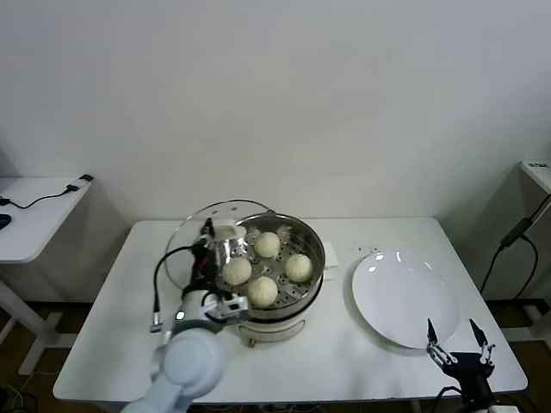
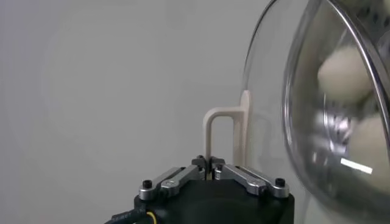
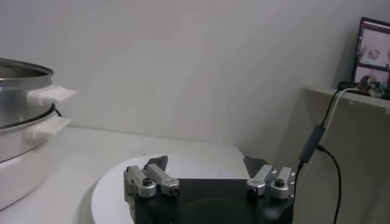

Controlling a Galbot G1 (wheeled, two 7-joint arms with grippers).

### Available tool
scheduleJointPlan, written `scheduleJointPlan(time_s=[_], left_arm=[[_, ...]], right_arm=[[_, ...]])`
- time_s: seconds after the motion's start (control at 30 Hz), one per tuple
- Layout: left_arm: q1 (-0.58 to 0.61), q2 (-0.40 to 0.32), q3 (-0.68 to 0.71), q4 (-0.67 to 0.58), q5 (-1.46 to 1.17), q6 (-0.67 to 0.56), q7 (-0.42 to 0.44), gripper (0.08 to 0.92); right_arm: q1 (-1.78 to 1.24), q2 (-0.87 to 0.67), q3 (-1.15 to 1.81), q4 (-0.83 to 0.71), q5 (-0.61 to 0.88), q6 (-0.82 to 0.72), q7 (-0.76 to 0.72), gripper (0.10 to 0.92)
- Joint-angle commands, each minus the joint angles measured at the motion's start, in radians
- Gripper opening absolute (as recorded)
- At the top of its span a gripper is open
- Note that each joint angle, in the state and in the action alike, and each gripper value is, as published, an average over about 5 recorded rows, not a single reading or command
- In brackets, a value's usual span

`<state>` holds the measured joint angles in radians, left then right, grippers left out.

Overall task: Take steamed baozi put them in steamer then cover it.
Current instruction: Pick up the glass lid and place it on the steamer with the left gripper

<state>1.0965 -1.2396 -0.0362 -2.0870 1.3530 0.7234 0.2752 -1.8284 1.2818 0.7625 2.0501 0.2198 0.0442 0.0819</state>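
Four cream-white baozi [image 1: 268, 244] lie in the shiny steel steamer [image 1: 310, 237] on its white pot base at the table's middle. My left gripper [image 1: 215, 234] is shut on the white handle [image 2: 214, 131] of the clear glass cover [image 1: 185, 241], which it holds tilted at the steamer's left rim, half over the basket. In the left wrist view the cover [image 2: 274, 122] stands beside the steamer wall [image 2: 332, 115]. My right gripper [image 1: 459, 334] is open and empty over the table's front right edge; it also shows in the right wrist view [image 3: 204, 167].
An empty white plate [image 1: 403, 297] lies right of the steamer; it also shows in the right wrist view [image 3: 113, 182]. A black cable runs from the left arm. A side table [image 1: 34, 215] stands at far left.
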Motion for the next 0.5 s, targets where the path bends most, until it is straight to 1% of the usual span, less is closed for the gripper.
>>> scheduleJointPlan(time_s=[0.03,0.2,0.37,0.5], left_arm=[[-0.057,-0.112,0.154,-0.013,0.163,0.062,0.089,0.132],[-0.081,-0.177,0.202,0.035,0.21,0.062,0.102,0.132],[-0.086,-0.236,0.229,0.095,0.24,0.062,0.097,0.132],[-0.075,-0.269,0.238,0.131,0.258,0.062,0.09,0.132]], right_arm=[[0.002,0.007,0.0,-0.001,-0.013,0.006,0.001,0.823],[-0.006,0.016,-0.005,-0.001,-0.014,0.019,0.0,0.823],[-0.014,0.019,-0.003,-0.002,-0.012,0.031,0.0,0.823],[-0.018,0.02,0.004,-0.002,-0.008,0.043,0.001,0.823]])
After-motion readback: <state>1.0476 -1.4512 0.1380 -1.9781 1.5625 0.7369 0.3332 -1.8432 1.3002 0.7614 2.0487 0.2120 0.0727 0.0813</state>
